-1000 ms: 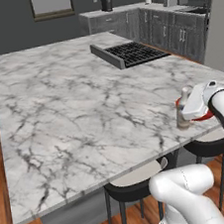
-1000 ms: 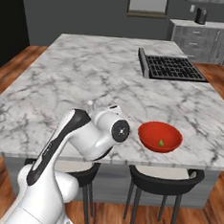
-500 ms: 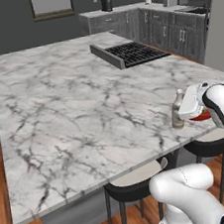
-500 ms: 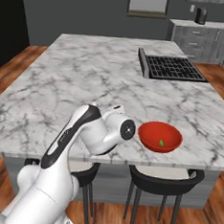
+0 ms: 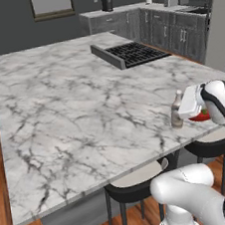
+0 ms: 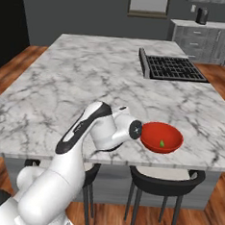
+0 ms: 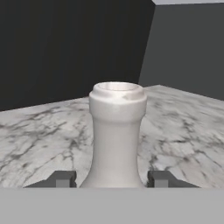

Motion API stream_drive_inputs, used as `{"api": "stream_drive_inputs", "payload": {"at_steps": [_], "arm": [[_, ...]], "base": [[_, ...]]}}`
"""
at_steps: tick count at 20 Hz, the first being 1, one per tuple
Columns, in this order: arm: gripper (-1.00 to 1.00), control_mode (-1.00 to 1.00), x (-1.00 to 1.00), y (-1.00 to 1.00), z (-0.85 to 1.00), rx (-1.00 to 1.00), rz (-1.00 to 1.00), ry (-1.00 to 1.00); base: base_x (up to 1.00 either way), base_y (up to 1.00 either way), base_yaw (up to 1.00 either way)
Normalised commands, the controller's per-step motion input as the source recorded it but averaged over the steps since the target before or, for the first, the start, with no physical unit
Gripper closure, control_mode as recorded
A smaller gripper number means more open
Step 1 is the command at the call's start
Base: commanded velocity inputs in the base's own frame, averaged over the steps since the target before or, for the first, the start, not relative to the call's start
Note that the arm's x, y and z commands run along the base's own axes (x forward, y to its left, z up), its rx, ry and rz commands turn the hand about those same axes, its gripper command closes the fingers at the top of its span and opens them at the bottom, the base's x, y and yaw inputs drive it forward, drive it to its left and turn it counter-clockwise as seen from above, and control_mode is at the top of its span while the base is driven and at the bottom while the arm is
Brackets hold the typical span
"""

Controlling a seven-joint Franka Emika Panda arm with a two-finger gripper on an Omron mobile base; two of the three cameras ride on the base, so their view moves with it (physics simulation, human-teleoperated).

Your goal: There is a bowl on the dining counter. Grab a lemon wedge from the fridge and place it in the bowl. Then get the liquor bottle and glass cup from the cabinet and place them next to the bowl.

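My gripper [image 7: 113, 179] is shut on the liquor bottle [image 7: 116, 131], whose pale neck rises between the two dark fingertips [image 7: 65, 178]. In the left base view the liquor bottle [image 5: 176, 110] stands upright, low over the near right edge of the dining counter [image 5: 73, 104], with the white hand just right of it. The red bowl [image 6: 161, 137] sits close to the front edge with the lemon wedge [image 6: 162, 144] inside. My wrist is just left of it and covers the bottle there. A sliver of the bowl [image 5: 201, 117] shows behind the hand.
A black grated cooktop [image 5: 132, 53] is set into the far right of the counter. Dark stools [image 6: 161, 179] stand under the front edge. A back counter with grey cabinets and a dark kettle [image 5: 106, 4] runs along the far wall.
The hand with the bottle has shifted a little left and lower towards the counter top, beside the bowl. The grip is unchanged.
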Motion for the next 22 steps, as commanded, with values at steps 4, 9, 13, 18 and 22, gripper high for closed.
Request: {"api": "stream_drive_inputs", "payload": {"at_steps": [4,9,13,18,22], "arm": [[1.0,-1.0,0.21,-0.12,-0.12,0.0,0.0,0.0],[1.0,-1.0,0.18,-0.01,-0.26,0.0,0.0,0.0],[1.0,-1.0,0.15,0.0,-0.29,0.0,0.0,0.0],[1.0,-1.0,0.23,-0.02,-0.22,0.0,0.0,0.0],[1.0,-1.0,0.31,-0.08,-0.14,0.0,0.0,0.0]], "base": [[0.0,0.0,0.0],[0.0,0.0,0.0],[0.0,0.0,0.0],[0.0,0.0,0.0],[0.0,0.0,0.0]]}}
